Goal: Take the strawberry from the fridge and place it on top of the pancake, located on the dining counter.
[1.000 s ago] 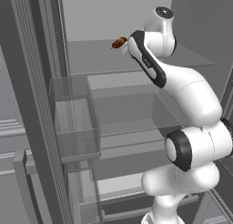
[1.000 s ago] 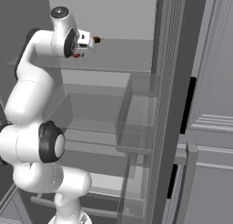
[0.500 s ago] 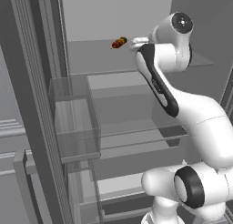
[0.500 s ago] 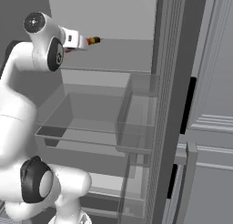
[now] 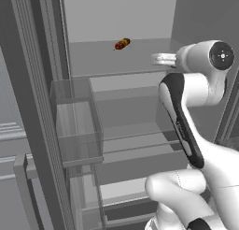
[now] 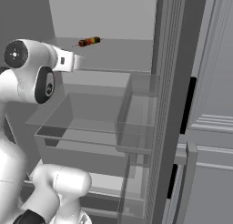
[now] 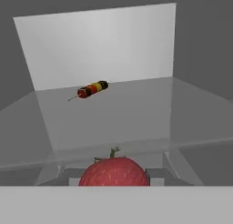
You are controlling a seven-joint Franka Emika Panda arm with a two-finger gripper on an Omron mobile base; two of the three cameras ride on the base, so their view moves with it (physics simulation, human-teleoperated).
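The red strawberry (image 7: 114, 172) sits between my fingertips at the bottom of the hand view, and my gripper (image 7: 113, 178) is shut on it. In the base views the gripper (image 5: 161, 60) (image 6: 77, 61) hangs in front of the open fridge (image 5: 116, 18), at the height of its top glass shelf (image 7: 127, 114) and just outside that shelf's front edge. The fridge's dark doors (image 5: 28, 107) (image 6: 175, 82) stand open to both sides. The pancake and the dining counter are out of view.
An elongated dark red-and-orange item (image 5: 122, 44) (image 6: 89, 41) (image 7: 92, 89) lies far back on the top shelf. Clear door bins (image 5: 77, 121) (image 6: 136, 118) jut out beside the lower glass shelves. Pale grey panelled cupboards (image 6: 214, 104) stand to the right.
The hand has drawn back from the top shelf, out and slightly down, with the strawberry in it. The elongated item has stayed in place.
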